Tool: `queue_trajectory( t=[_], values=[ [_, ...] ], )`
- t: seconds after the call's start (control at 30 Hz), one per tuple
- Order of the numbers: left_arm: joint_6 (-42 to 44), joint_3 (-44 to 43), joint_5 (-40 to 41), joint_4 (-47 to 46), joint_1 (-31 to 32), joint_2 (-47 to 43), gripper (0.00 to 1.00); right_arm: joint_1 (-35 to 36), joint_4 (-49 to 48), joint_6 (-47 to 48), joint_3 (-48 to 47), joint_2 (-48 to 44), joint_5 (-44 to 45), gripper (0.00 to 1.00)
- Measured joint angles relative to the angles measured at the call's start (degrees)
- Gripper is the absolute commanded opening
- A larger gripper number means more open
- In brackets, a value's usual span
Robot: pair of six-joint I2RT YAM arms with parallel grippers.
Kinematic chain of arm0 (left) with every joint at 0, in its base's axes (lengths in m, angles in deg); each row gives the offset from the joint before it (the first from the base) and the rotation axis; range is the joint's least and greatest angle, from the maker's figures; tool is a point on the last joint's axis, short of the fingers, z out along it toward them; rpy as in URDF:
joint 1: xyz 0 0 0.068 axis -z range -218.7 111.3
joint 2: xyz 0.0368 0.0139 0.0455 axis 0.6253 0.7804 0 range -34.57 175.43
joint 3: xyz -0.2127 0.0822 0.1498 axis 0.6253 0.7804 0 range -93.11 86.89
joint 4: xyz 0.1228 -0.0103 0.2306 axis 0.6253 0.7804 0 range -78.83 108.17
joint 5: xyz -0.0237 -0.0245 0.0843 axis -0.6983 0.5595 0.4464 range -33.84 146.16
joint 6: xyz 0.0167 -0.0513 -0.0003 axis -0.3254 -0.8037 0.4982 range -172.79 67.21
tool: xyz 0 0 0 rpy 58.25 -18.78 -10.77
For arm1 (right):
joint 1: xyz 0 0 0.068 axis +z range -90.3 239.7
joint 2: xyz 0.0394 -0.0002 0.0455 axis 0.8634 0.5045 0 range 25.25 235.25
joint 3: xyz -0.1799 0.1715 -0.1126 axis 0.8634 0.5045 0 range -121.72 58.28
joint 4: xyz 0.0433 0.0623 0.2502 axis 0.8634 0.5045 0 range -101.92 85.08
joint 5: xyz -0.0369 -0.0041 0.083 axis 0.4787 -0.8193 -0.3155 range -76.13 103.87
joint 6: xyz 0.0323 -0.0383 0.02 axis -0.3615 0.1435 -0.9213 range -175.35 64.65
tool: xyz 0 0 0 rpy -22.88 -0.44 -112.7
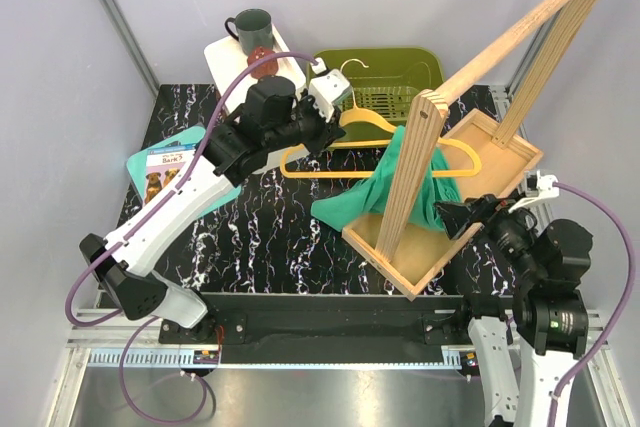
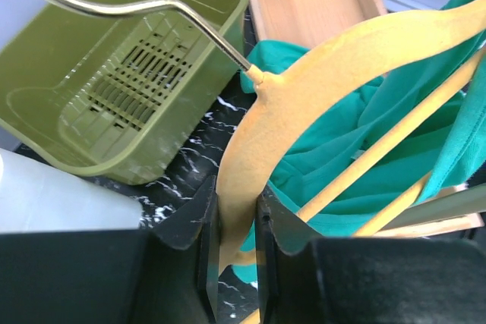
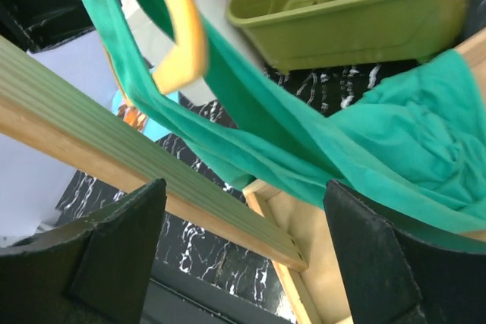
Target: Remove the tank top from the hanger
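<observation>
We are pinching the yellow hanger (image 1: 330, 169) in our left gripper (image 1: 335, 119), near the middle of the overhead view. In the left wrist view the jaws are standing nearly together, clamped across the flat shoulder of the hanger (image 2: 304, 89) just below its wire hook. Our right gripper (image 1: 455, 215), at the lower right of the overhead view, is gaping wide and gripping nothing. The tank top (image 1: 350, 207) is hanging off the right end of the hanger and sagging behind the slanted post of the wooden rack (image 1: 410, 177), with its lower part bunching in the rack's tray. In the right wrist view one strap of the tank top (image 3: 380, 134) is looping over the hanger's end (image 3: 186, 36) at the upper left and stretching across the frame above the open jaws. We are judging the fabric to be light, limp and a little stretchy, so it is likely folding wherever it is pulled and dragging on the rack. The stiff hanger is giving us a firm anchor. We are thinking the best hold is the taut strap close to the hanger's tip, taken as a gathered pinch so it is not slipping free.
</observation>
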Motion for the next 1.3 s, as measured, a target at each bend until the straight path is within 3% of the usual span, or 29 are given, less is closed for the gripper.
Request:
queue_trajectory(
  t=[0.3, 0.4, 0.53, 0.57, 0.67, 0.93, 1.13, 1.3],
  values=[
    [-6.2, -1.8, -3.0, 0.0, 0.9, 1.4, 0.0, 0.0, -14.3, -3.8, 11.8, -4.6, -9.5, 0.81],
    [-7.5, -1.8, -4.0, 0.0, 1.3, 2.0, 0.0, 0.0, -19.3, -4.9, 14.0, -5.6, -10.3, 0.7],
    [-8.5, -1.8, -4.6, 0.3, 1.8, 2.3, 0.0, 0.0, -24.2, -6.7, 16.5, -5.4, -10.2, 0.37],
    [-8.7, -1.8, -4.7, 0.3, 1.9, 2.3, 0.0, 0.0, -24.8, -7.2, 17.1, -5.4, -10.0, 0.22],
    [-9.2, -1.8, -4.6, 0.3, 2.0, 2.3, 0.0, 0.0, -25.9, -8.8, 18.7, -5.7, -7.8, 0.0],
    [-11.6, -1.8, -0.6, 0.9, 2.0, 2.5, 0.0, 0.0, -23.0, -11.9, 18.5, -10.5, 2.0, 0.0],
    [-13.0, 0.4, 9.1, 2.8, 2.2, 2.3, 0.0, 0.0, -14.8, -11.1, 8.2, -8.7, 13.6, 0.0],
    [-14.4, 5.9, 15.3, 6.2, 2.2, 1.3, 0.0, 0.0, -9.7, -7.6, -1.1, -1.6, 24.6, 0.0]
  ],
)
